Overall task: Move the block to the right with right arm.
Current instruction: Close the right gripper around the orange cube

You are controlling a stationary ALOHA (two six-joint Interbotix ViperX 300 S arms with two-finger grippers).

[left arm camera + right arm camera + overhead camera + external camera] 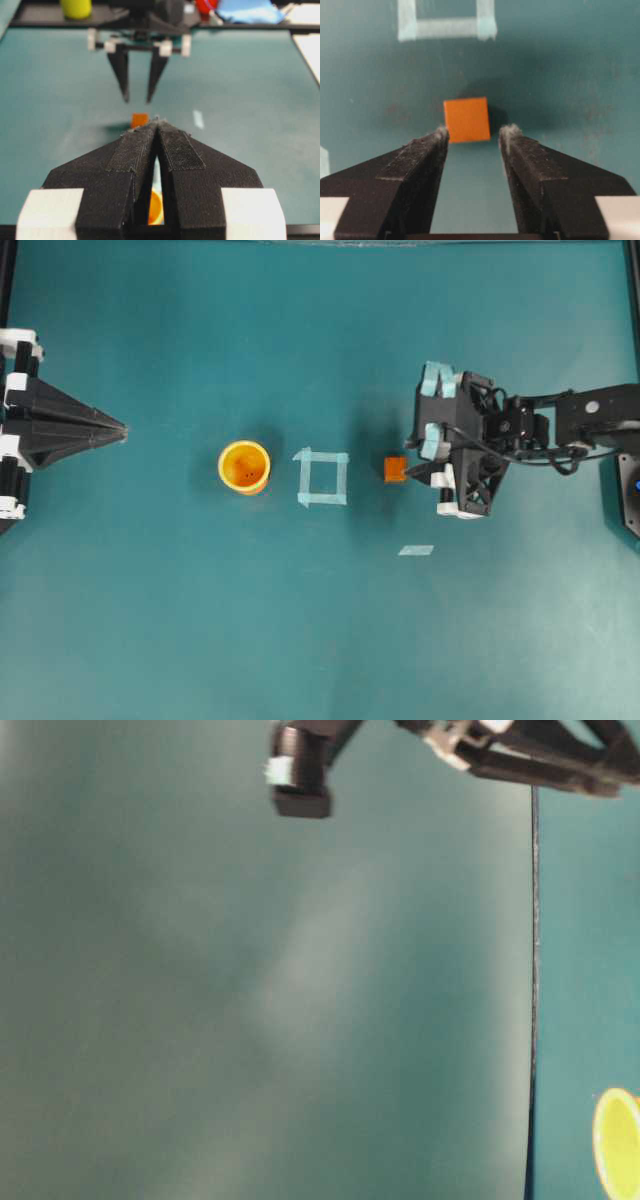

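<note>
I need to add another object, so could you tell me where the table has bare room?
Bare patches: between the left gripper and the cup, and everywhere below the tape strip. Crowded: the middle row of cup, tape square, block and right gripper.

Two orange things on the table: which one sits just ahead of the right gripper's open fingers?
The block, a small orange cube right of the tape square, before the right gripper. The round cup stands left of that square.
</note>
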